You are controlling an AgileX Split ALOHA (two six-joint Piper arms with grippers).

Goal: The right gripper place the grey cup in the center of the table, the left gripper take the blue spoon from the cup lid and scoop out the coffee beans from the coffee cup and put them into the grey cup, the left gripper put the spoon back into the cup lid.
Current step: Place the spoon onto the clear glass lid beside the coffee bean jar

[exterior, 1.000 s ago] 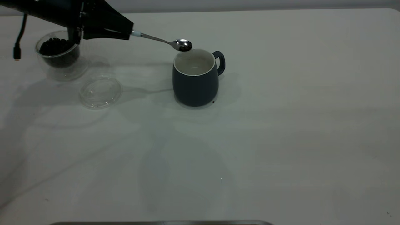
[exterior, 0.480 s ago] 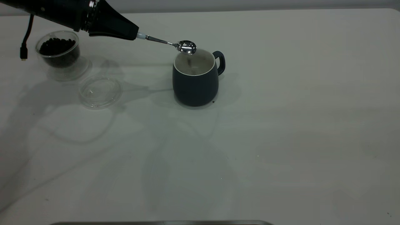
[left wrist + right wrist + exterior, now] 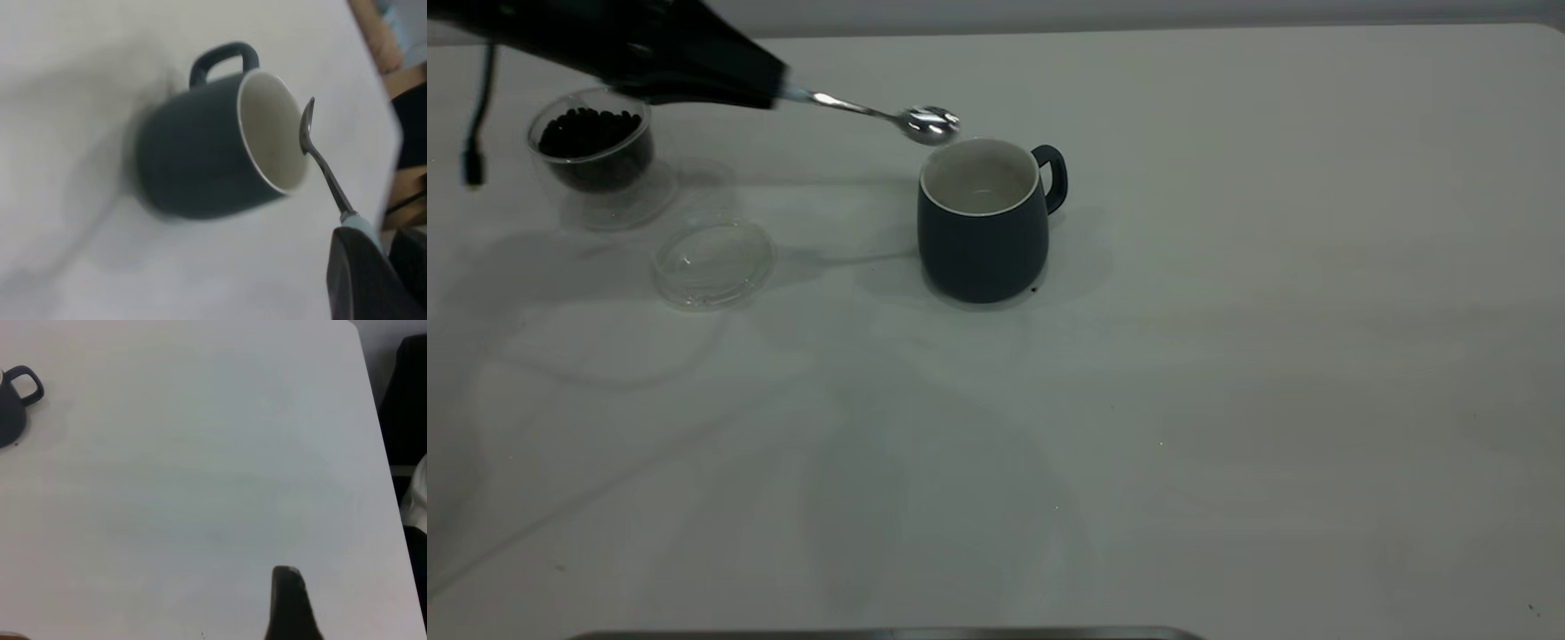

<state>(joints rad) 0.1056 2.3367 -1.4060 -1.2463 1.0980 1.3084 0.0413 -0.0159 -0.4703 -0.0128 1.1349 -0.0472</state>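
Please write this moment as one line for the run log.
left gripper: shut on spoon | spoon bowl: above mug rim, looks empty | lid: bare | right gripper: away from mug

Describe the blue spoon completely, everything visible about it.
The blue spoon has a shiny metal bowl and slim metal neck, with a pale blue handle showing only where it enters the left gripper, which holds it by that handle. It hangs in the air, nearly level, its bowl just beside the grey cup rim, touching nothing else. No beans show in the bowl.

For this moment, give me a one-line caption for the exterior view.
Left gripper holds the blue spoon above the grey cup.
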